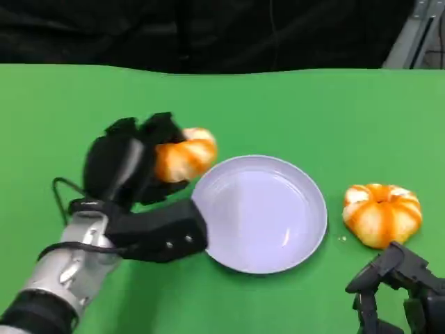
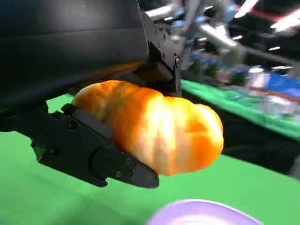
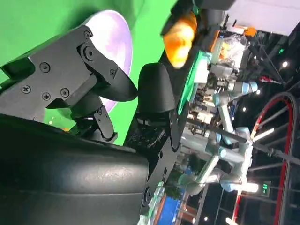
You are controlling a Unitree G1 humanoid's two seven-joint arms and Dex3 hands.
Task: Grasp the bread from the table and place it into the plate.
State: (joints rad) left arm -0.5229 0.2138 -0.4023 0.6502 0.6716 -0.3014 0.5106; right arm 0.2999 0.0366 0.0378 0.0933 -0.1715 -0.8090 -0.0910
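My left hand [image 1: 128, 167] grips a golden-orange bread roll [image 1: 184, 156] and holds it just off the left rim of the lilac plate [image 1: 264, 209]. In the left wrist view the roll [image 2: 159, 131] sits between the black fingers [image 2: 93, 150], raised above the green cloth, with the plate's edge [image 2: 201, 215] below it. A second, pumpkin-shaped bread [image 1: 382, 214] lies on the table right of the plate. My right hand [image 1: 400, 285] hovers at the front right, near that bread, fingers closed and holding nothing. The right wrist view shows its fingers [image 3: 108, 89], the plate [image 3: 112, 42] and the held roll [image 3: 180, 37].
The green table [image 1: 299, 111] runs back to a dark edge at the far side. A thin black cable [image 1: 59, 191] loops beside my left wrist. A metal frame [image 1: 417, 35] stands at the far right corner.
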